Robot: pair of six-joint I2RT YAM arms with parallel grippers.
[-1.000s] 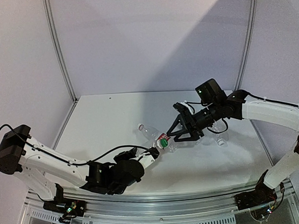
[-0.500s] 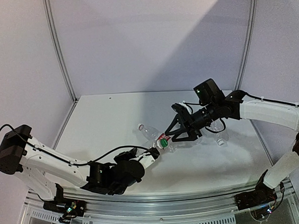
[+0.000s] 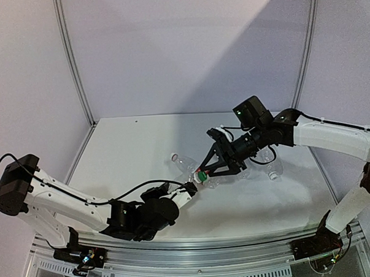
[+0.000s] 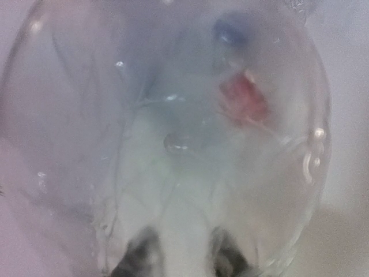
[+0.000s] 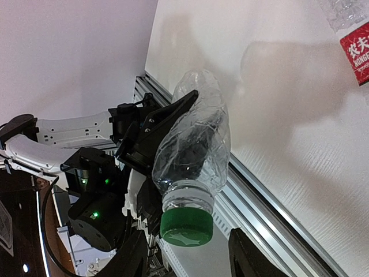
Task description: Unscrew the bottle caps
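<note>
My left gripper (image 3: 191, 187) is shut on a crumpled, unlabelled clear bottle (image 5: 193, 144) and holds it tilted above the table. Its green cap (image 5: 186, 225) points at the right wrist camera and also shows in the top view (image 3: 201, 174). My right gripper (image 5: 187, 257) is open. Its fingers (image 5: 248, 254) stand on either side of the green cap with gaps showing. In the left wrist view the held bottle (image 4: 173, 133) fills the frame, blurred. A red-labelled bottle (image 5: 354, 40) lies on the table beyond.
Another clear bottle (image 3: 182, 164) lies on the table just behind the held one. A further bottle with a white cap (image 3: 273, 176) lies under my right arm. The table's aluminium front rail (image 5: 271, 190) runs below the held bottle.
My right gripper has moved left and a little down, toward the green cap, and its open fingers now straddle the cap. The left arm and its bottle have stayed still.
</note>
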